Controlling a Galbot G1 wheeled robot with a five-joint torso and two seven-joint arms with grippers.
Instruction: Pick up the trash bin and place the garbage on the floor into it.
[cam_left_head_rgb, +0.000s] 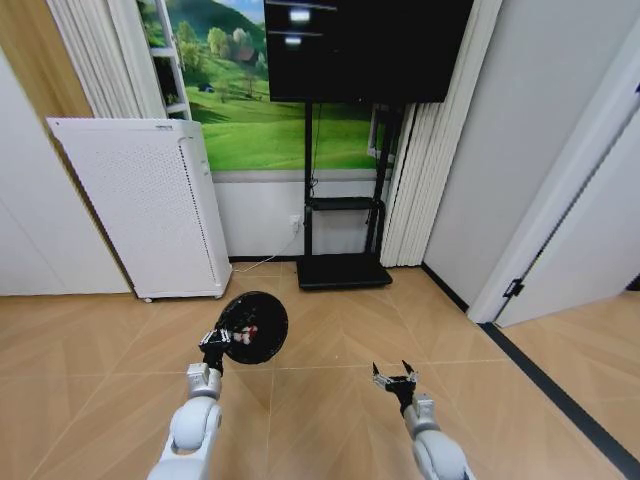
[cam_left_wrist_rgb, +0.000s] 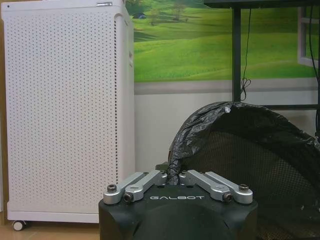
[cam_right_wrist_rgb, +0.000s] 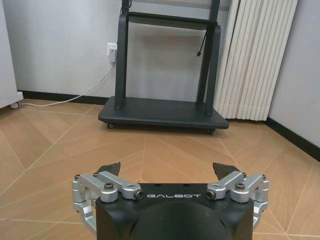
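Inside the lifted trash bin (cam_left_head_rgb: 253, 327) — red-and-white garbage (cam_left_head_rgb: 245, 333), left gripper (cam_left_head_rgb: 214, 344) at rim.

The trash bin (cam_left_head_rgb: 254, 327), a small black round mesh wastebasket lined with a black bag, is lifted off the parquet floor (cam_left_head_rgb: 340, 340) and tilted, its mouth facing the head camera, with red-and-white garbage (cam_left_head_rgb: 245, 336) inside.

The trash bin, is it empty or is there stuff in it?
Not empty. The trash bin, held at its rim by the left gripper, shows small red-and-white scraps inside from the head view.
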